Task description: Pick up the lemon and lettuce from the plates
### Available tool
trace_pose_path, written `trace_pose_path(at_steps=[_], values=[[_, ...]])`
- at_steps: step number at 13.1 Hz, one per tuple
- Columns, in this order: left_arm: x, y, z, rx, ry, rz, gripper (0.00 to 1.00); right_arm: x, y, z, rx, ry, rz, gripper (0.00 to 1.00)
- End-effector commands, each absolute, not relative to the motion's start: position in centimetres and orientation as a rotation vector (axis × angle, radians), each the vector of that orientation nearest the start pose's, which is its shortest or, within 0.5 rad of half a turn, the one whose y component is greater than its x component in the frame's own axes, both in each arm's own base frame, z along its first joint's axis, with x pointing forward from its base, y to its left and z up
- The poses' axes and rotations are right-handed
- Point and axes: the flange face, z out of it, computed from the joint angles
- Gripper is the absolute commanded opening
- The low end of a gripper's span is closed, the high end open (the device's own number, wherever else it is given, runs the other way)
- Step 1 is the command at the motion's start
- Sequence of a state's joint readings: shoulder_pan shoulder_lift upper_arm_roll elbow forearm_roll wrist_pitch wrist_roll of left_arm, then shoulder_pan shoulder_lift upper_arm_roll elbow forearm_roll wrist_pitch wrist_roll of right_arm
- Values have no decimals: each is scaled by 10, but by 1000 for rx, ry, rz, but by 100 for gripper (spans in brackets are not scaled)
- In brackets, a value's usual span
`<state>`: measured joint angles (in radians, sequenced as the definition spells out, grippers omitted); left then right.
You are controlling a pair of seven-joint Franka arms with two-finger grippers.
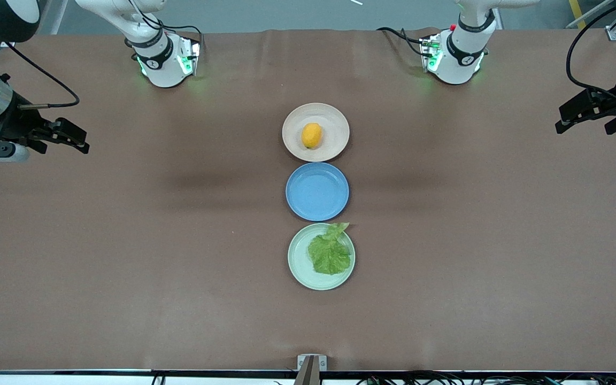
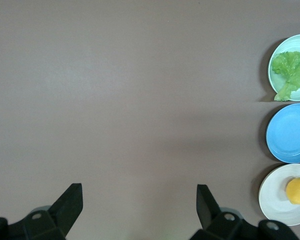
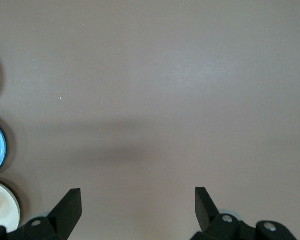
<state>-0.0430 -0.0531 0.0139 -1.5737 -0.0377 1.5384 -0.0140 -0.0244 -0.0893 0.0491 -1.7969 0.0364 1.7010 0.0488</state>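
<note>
- Sitting on the beige plate [image 1: 316,112], the lemon [image 1: 312,135] lies just farther from the front camera than the blue plate [image 1: 317,191]; the lettuce [image 1: 330,251] lies on the mint plate [image 1: 300,267], just nearer than it.
- Well away from the blue plate, the left gripper [image 1: 580,115] hangs over the left arm's end of the table [image 1: 126,240], fingers spread; the right gripper [image 1: 67,138] hangs over the other end, likewise spread.
- Risk, as I judge it: the round lemon may roll from closing fingers, and the thin leaf could tear or slip, or the pinch could drag its plate.
</note>
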Motion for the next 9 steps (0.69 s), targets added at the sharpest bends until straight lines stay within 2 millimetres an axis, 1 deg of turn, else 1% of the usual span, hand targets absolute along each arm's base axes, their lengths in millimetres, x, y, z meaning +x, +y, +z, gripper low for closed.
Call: trace_pose_path(at_steps=[1, 5, 7, 8, 9], values=[[534, -19, 655, -3179, 50, -31, 100, 529, 20, 578, -3120, 27, 16, 100], [533, -19, 654, -3179, 40, -14, 100, 529, 11, 579, -3118, 50, 16, 100], [534, -19, 652, -3181, 18, -6, 100, 529, 13, 578, -3115, 49, 20, 100], [537, -21, 646, -3182, 13, 11, 100, 529, 12, 579, -3115, 51, 23, 100], [544, -25, 634, -3182, 22, 48, 100, 529, 13, 579, -3115, 48, 25, 100]])
